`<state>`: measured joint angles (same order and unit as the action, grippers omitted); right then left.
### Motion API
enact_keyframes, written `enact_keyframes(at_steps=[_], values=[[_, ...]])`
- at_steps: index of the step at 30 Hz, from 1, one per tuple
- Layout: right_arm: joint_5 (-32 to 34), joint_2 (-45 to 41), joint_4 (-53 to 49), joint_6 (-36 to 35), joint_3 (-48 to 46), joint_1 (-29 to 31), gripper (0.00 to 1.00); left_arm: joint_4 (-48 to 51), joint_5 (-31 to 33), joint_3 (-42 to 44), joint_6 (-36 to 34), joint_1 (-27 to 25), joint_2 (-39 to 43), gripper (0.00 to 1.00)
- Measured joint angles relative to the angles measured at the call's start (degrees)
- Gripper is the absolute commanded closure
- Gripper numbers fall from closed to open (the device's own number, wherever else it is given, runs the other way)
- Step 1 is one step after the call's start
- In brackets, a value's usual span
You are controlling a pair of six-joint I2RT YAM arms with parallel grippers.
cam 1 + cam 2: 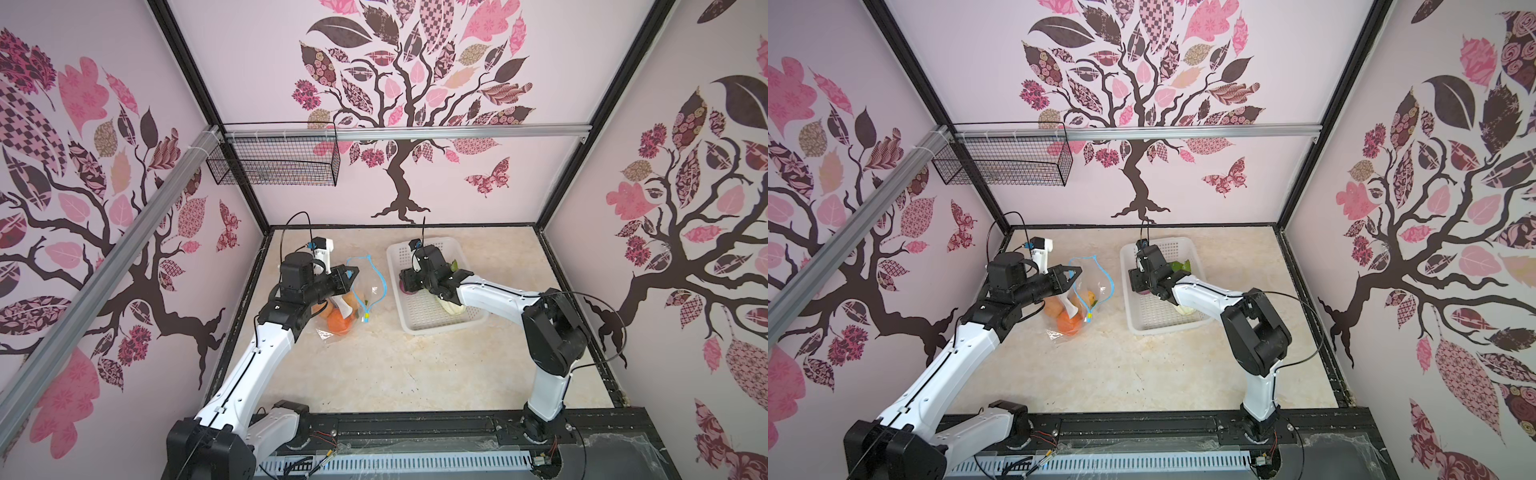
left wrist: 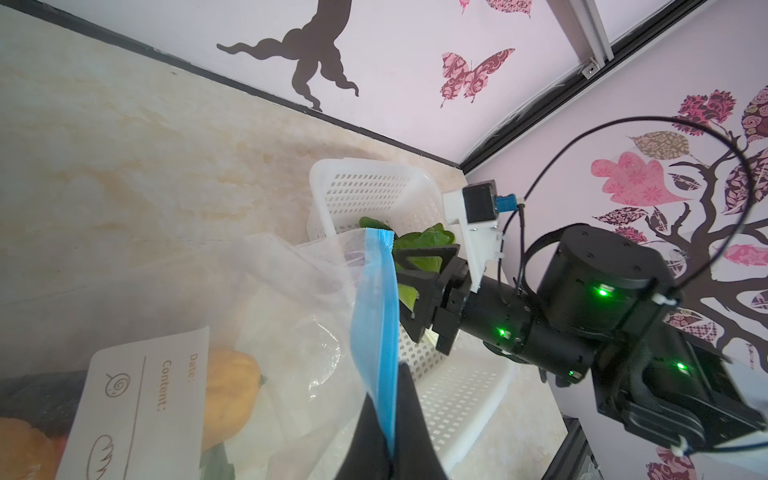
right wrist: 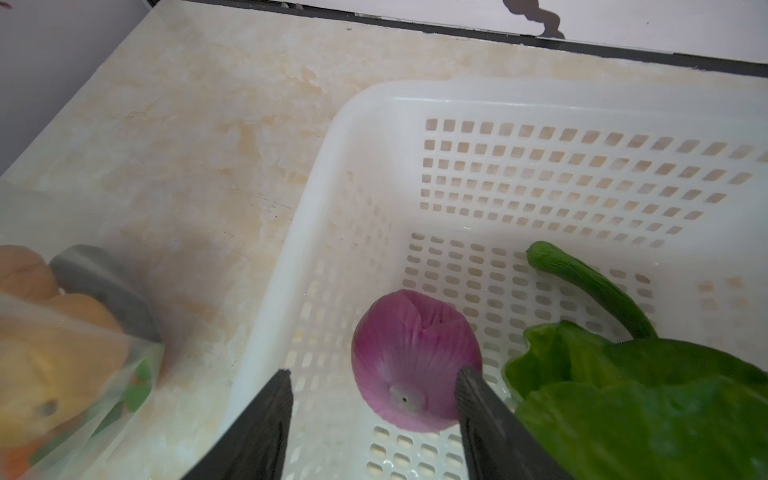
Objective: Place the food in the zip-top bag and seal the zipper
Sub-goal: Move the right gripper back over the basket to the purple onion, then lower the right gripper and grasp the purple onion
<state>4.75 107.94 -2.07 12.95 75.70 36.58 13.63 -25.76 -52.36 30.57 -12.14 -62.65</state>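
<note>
**On the table's left, a bag held agape; in the basket, an onion between spread fingers**

On the marble-patterned table, the white basket sits right of centre, its long side running front to rear. Just left of it the zip-top bag slumps with its bottom toward the front and its mouth raised toward the rear. The zipper curves in an open loop. The left gripper has its fingers pressed together on that blue strip.

In the basket the cabbage lies lengthwise, leaves rearward, largely hidden under the right arm in both top views. The pumpkin lies lowest in the bag. The other pieces blur behind plastic and the label.

The right gripper has its fingers spread either side of the onion, whose root end faces the wrist camera. The yellow slider hangs at the zipper's front end.
</note>
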Motion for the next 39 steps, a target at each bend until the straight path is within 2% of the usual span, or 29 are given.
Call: enact_keyframes(at_steps=[9, 26, 39], values=[[2.2, 6.5, -2.0, 1.2, 3.1, -1.2, 0.32, 0.2, 0.0, 0.0, 0.0, 0.0, 0.1, 1.0], [2.7, 10.6, -2.8, 1.2, 5.4, -1.1, 0.16, 0.2, 0.0, 0.0, 0.0, 0.0, 0.0, 1.0], [2.7, 10.9, -3.3, 1.3, 5.4, -1.1, 0.15, 0.2, 0.0, 0.0, 0.0, 0.0, 0.0, 1.0]])
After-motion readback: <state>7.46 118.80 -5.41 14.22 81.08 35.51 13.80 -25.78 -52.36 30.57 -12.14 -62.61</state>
